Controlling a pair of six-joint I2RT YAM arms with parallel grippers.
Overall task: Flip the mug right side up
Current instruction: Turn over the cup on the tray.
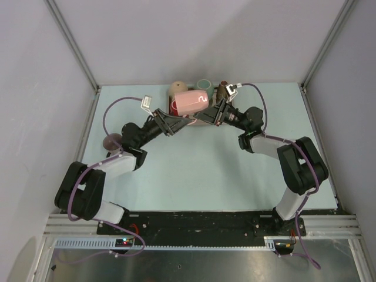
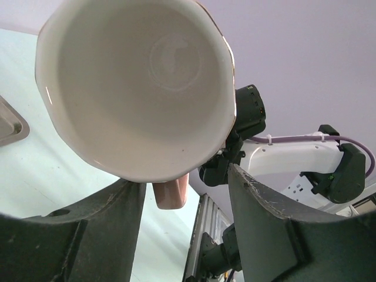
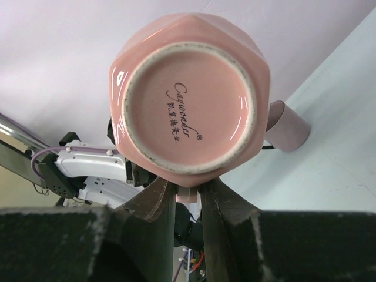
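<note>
Purple cup [image 1: 111,141] sits on the bench [image 1: 200,170] by the left arm, well apart from the rest. Left pincer [image 2: 187,176]: jaws wide, nothing clamped, looking straight into the mouth of the mug [image 1: 189,103]. Mug is pink and faceted with a glossy white inside. It is held on its side in the air, well above the back middle of the bench, between both pincers, mouth to the left arm and base to the right. Right pincer [image 3: 188,185]: jaws narrow, pinching the handle [image 3: 189,194] just under the base, which has an unglazed ring and a printed logo. Beige cup [image 1: 178,89] and green cup [image 1: 204,84] stand just behind.
</note>
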